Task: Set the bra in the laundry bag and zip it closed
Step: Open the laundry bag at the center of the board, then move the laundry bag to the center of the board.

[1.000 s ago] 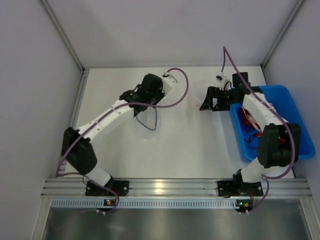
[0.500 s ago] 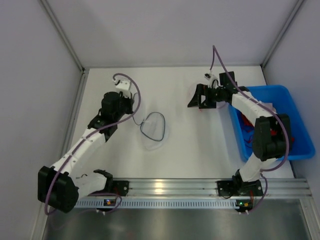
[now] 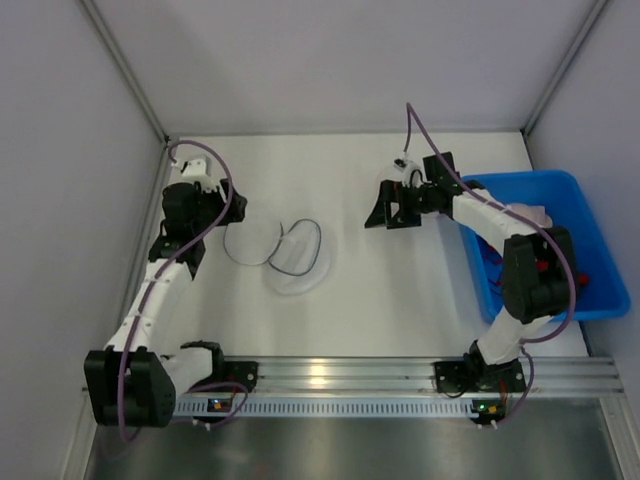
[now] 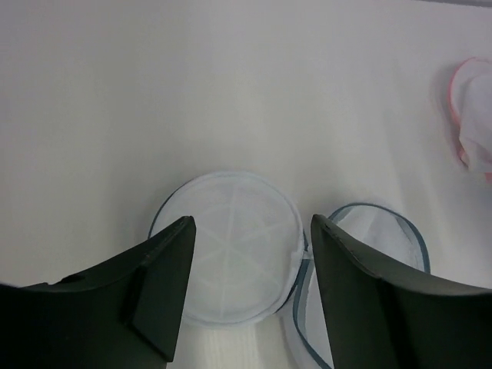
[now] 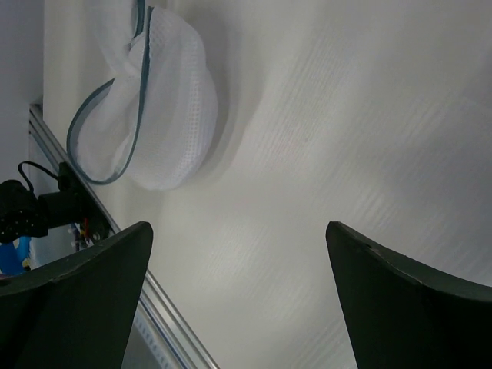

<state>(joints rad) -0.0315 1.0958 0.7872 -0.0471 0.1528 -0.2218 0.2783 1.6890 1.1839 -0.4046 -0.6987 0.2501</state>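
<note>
The laundry bag (image 3: 296,262) is round white mesh with a dark blue zip rim. It lies left of centre on the table with its round flap (image 4: 231,246) folded open beside the body. My left gripper (image 3: 222,212) hovers open at the bag's left side, and its fingertips (image 4: 251,223) frame the flap without holding it. A white cup with pink trim, the bra (image 4: 470,115), lies on the table beyond the bag. My right gripper (image 3: 386,210) stands open over bare table (image 5: 238,227), apart from the bag (image 5: 173,108).
A blue bin (image 3: 545,180) with red and pale clothes stands at the right. Grey walls close in the table on the left, right and back. A metal rail (image 3: 350,375) runs along the near edge.
My left arm swung away to the left and its gripper opened, letting go of the bag, which now lies flat with its flap spread. The right gripper shifted slightly left.
</note>
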